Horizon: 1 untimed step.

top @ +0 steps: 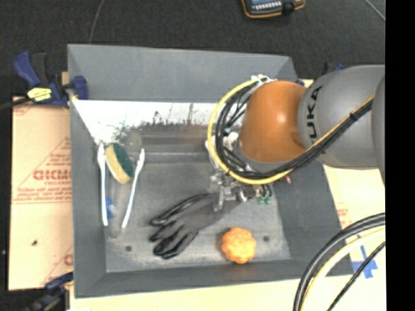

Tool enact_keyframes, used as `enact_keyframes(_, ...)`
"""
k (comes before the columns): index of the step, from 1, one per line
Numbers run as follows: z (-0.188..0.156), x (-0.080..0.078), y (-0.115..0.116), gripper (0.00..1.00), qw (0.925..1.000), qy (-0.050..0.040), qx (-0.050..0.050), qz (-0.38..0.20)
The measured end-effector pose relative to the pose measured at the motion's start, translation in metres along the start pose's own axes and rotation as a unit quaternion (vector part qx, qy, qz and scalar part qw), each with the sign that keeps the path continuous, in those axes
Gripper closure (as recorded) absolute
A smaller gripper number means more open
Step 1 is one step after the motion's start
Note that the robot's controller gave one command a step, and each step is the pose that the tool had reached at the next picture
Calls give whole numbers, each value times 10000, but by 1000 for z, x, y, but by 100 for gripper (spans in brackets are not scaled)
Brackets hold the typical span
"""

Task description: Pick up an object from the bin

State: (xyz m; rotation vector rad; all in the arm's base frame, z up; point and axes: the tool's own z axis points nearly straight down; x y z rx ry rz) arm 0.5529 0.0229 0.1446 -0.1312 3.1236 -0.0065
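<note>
Orange wrist cover (pixel 272 118) sits highest, nearest the lens, with the grey arm (pixel 350 115) coming in from the right and a loop of black and yellow cables (pixel 219 131) round the cover's left side. It blocks the view of the bin's (pixel 194 70) right-rear floor.

Gripper (pixel 224 196) pokes out below the cover, low in the bin, right of centre. Wide or narrow: can't tell, the wrist and cables hide too much of it.

Gripper tip is at the cuff end of a black glove (pixel 185 222). The glove lies flat mid-floor, cuff to the upper right, its finger ends splayed to the lower left. Contact or not: can't tell from this angle. Not visibly held.

Around it:
- bumpy orange ball-like thing (pixel 238 245), near the front wall, just beside the glove's lower right edge and below the gripper, apart from both.
- yellow-green sponge (pixel 120 162) at the left side, well apart from the gripper.
- two thin white rods (pixel 104 186) running down from the sponge along the left wall, with a small blue bit (pixel 110 207) between them. What they belong to is unclear.

Floor between the glove and the left-hand items is bare.
</note>
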Motion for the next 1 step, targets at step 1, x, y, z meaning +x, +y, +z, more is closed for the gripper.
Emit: enact_keyframes(1,-26,-1,0,100,10000,-20,2,-1)
